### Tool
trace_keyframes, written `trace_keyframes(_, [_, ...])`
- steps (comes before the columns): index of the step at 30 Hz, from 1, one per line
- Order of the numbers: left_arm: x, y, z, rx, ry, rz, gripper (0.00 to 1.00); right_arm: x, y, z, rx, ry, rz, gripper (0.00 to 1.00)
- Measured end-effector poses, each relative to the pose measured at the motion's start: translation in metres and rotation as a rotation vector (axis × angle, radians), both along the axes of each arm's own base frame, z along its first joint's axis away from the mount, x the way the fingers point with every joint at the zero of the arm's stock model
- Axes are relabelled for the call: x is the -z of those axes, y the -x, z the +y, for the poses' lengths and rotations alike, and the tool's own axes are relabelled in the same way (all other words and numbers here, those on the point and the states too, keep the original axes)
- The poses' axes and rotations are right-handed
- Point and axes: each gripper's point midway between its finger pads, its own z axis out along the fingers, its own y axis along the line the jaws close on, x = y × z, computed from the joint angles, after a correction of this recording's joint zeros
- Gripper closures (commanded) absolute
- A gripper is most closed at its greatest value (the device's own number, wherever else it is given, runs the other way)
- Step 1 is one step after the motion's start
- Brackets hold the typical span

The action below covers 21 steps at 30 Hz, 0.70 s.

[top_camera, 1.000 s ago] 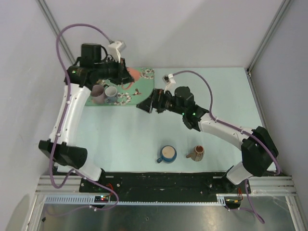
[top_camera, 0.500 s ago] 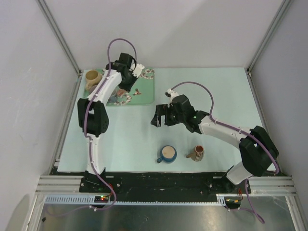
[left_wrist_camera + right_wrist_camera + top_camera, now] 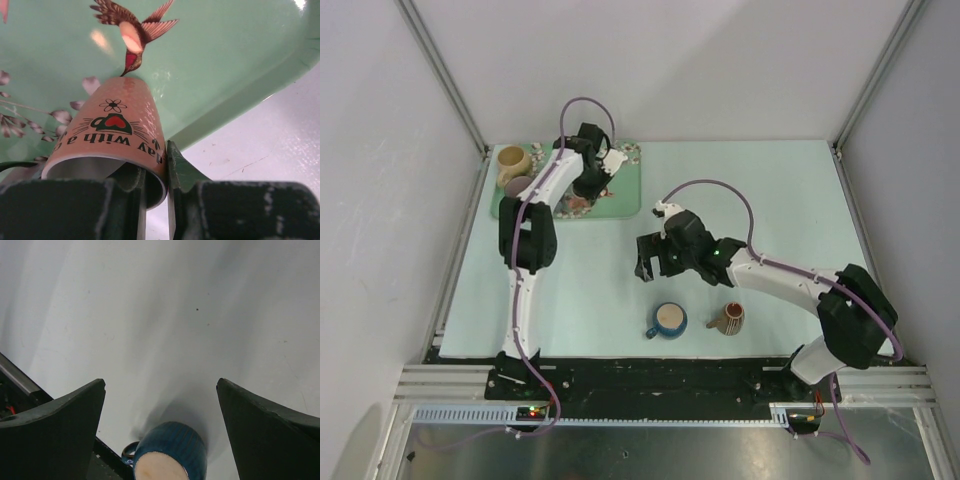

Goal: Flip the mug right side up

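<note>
A salmon-orange mug [image 3: 117, 132] with printed lettering is held over the green hummingbird tray [image 3: 215, 55], its open mouth towards the wrist camera. My left gripper [image 3: 156, 165] is shut on its rim, one finger inside and one outside. In the top view the left gripper [image 3: 588, 185] sits low over the tray [image 3: 623, 197]. A dark blue mug [image 3: 667, 320] stands on the table with a pale flat face up; it also shows in the right wrist view [image 3: 170, 452]. My right gripper [image 3: 645, 258] is open and empty above and beyond it, as the right wrist view [image 3: 161, 385] shows.
A brown striped mug [image 3: 727, 318] lies right of the blue one. A tan mug [image 3: 510, 160] and a greyish mug [image 3: 518, 186] sit at the tray's left end. The black front rail [image 3: 20, 382] runs near the blue mug.
The left arm has unfolded and stretched out, bringing the orange mug down low over the tray. The right gripper has moved nearer, towards the blue mug.
</note>
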Motion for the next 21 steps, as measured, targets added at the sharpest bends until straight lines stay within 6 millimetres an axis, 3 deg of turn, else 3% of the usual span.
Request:
trace_keyframes(7, [-0.006, -0.005, 0.000, 0.010, 0.026, -0.007, 0.42, -0.006, 0.021, -0.012, -0.006, 0.125, -0.078, 0.01])
trace_keyframes(10, [-0.015, -0.011, 0.003, 0.003, 0.036, -0.032, 0.29, -0.010, 0.050, -0.003, -0.143, 0.166, -0.126, 0.01])
trace_keyframes(14, [-0.035, -0.016, 0.003, 0.002, 0.059, -0.072, 0.20, -0.007, 0.107, 0.013, -0.502, 0.251, -0.231, 0.00])
trace_keyframes(17, [-0.062, -0.013, 0.003, 0.006, 0.079, -0.117, 0.18, 0.003, 0.154, 0.016, -0.840, 0.317, -0.308, 0.02])
trace_keyframes(19, [-0.086, -0.007, 0.001, 0.015, 0.103, -0.156, 0.17, 0.009, 0.174, 0.013, -1.019, 0.357, -0.328, 0.03])
trace_keyframes(21, [-0.110, 0.004, 0.000, 0.027, 0.130, -0.189, 0.16, 0.012, 0.179, 0.012, -1.136, 0.392, -0.336, 0.04])
